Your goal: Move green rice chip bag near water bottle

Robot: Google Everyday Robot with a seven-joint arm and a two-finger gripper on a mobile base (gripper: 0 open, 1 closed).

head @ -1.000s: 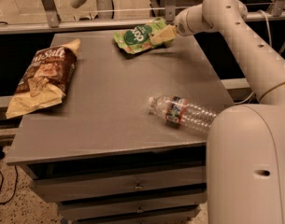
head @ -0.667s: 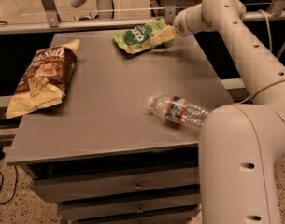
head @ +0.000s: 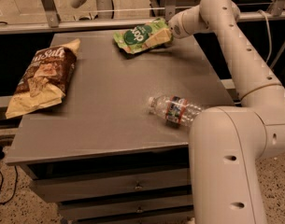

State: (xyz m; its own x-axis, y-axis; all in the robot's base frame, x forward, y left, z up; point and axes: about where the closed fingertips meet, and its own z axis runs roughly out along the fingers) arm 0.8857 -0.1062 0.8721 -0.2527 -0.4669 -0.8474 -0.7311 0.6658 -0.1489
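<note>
The green rice chip bag [head: 141, 36] lies at the far middle of the grey table [head: 109, 106], its right end raised off the surface. My gripper [head: 169, 33] is at that right end, closing on the bag's edge. The water bottle [head: 175, 110] lies on its side near the table's front right, cap pointing left. Its right end is hidden behind my arm's large lower link [head: 226, 167].
A larger brown-and-yellow chip bag [head: 43, 80] lies at the table's left edge. A metal rail [head: 86, 24] runs behind the table's far edge. Drawers [head: 132, 188] sit below the front edge. My arm [head: 235, 50] arches over the right side.
The bag stays where it was; the gripper has moved slightly left and down. My arm's lower link in the foreground has shifted left and covers a bit more of the bottle.
</note>
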